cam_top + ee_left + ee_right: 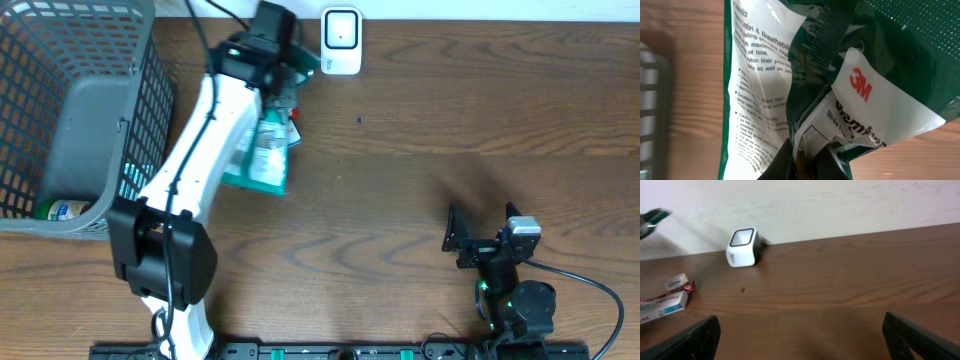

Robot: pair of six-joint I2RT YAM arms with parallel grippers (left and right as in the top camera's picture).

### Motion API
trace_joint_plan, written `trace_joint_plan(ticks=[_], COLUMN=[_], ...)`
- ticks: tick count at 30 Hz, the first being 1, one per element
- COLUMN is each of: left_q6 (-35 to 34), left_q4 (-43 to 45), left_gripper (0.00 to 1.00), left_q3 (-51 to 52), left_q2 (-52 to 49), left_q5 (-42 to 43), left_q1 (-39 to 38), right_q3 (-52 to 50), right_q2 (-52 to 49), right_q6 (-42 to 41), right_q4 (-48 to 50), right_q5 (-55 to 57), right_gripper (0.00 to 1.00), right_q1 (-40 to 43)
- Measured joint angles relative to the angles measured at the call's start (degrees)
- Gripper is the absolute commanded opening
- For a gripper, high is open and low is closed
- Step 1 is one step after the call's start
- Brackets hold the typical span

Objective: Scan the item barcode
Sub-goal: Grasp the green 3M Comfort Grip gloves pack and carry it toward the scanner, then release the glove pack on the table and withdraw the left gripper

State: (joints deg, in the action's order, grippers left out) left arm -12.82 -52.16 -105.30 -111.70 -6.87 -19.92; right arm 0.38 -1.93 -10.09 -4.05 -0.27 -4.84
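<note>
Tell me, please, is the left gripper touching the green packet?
Touching. The left wrist view shows the left gripper clamped shut on the green packet at its crumpled lower edge.

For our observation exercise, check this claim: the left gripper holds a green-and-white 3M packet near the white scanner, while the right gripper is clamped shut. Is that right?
The right gripper is open, jaws wide apart with nothing between them, as the right wrist view shows. The left gripper does hold the 3M packet near the white scanner.
</note>
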Motion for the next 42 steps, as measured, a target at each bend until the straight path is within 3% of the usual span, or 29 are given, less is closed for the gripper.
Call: trace_joint_plan(ticks=[11,23,31,34,35,36,42], left_q6=[-11.7,-18.0,-21.8,-22.1,-22.1,-22.1,-20.5], left_q4=[6.4,4.0,7.8,8.0,8.1,8.2,8.3], left_gripper=[0.07,0.07,0.08,0.24,0.43,0.68,0.72], left_q3=[0.0,0.4,0.9,0.9,0.9,0.9,0.9], left_q2=[0.0,-3.0,-4.3,-4.3,-4.3,-4.3,-4.2], left_q5=[1.4,0.7,1.1,1.4,1.5,1.6,1.9], left_q1=[-11.3,-12.1,-16.1,-17.0,-17.0,-17.0,-14.5], right_q3=[0.0,0.0,0.0,0.0,0.0,0.0,0.0], right_q2=[0.0,0.0,0.0,0.0,0.0,0.0,0.0], right_q6=[0.0,0.0,0.0,0.0,0.0,0.0,0.0], right_q4=[0.0,0.0,0.0,0.0,0.0,0.0,0.0], right_q5=[0.0,0.0,0.0,0.0,0.0,0.0,0.0], right_gripper=[0.99,0.99,0.99,0.99,0.99,0.99,0.99], right_q1=[0.0,0.0,0.0,0.0,0.0,0.0,0.0])
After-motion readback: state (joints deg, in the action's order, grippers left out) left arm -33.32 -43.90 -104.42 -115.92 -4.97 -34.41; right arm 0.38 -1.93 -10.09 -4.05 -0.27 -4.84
